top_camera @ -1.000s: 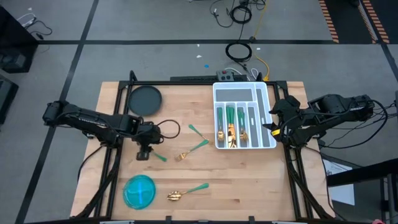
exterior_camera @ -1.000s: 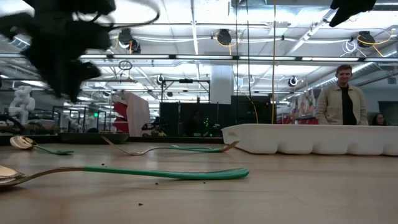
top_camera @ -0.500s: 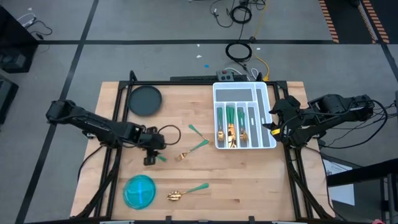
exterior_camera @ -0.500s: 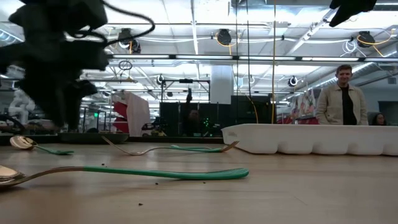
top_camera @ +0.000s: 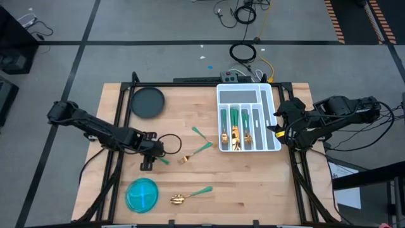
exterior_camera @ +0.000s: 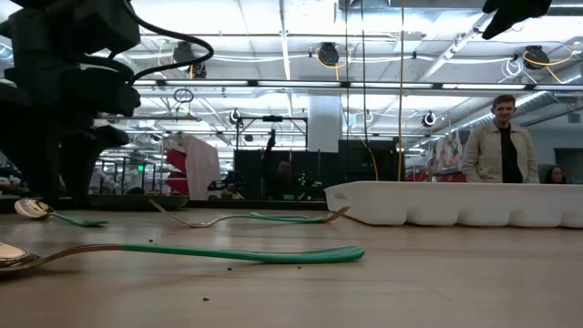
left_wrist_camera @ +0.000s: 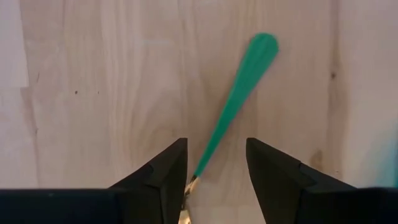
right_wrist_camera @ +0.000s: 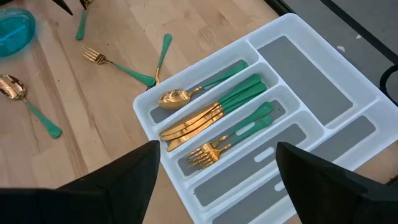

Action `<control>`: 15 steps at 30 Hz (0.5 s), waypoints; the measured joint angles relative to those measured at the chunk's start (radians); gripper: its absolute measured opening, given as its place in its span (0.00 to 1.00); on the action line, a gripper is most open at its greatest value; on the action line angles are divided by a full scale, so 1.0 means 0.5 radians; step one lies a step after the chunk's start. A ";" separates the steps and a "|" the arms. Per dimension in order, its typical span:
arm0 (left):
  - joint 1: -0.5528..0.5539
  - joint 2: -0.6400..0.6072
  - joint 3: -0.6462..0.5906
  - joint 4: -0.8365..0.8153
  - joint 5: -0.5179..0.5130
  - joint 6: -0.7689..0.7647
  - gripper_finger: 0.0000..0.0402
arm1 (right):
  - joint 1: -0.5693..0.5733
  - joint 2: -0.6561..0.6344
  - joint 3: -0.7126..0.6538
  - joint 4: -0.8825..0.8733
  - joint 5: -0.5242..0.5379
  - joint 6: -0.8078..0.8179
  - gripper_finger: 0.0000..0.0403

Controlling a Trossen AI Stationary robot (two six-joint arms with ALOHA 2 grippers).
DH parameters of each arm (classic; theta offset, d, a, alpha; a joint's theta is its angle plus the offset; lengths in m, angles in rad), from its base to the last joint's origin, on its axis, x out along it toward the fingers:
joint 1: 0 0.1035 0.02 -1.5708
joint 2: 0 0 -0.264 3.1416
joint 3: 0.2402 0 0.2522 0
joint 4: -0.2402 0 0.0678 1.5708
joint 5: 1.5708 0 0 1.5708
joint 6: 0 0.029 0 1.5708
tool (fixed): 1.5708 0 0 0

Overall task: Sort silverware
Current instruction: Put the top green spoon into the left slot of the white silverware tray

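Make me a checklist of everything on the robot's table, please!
Surface: wooden table.
Job's things: silverware sorted in white tray; two forks and spoon loose; another teal handle between left gripper's fingers.
Clutter: blue bowl, dark round plate.
Grippers: left gripper open, low over handle; right gripper open beside tray.
Cables: black loop by left arm.
Surroundings: person beyond table.

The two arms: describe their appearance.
Both arms are dark, jointed and tubular. The left arm trails a looped black cable; its left gripper has black wedge-shaped fingers. The right arm carries bundled cabling; its right gripper matches.
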 joint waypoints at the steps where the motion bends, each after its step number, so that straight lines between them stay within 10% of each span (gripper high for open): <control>1: 0.000 0.010 0.000 0.001 -0.012 -0.004 0.42 | 0.000 0.000 0.000 -0.001 0.000 0.000 0.78; 15: -0.001 0.247 0.008 -0.003 0.006 -0.014 0.42 | 0.000 0.000 0.000 0.000 -0.004 -0.002 0.78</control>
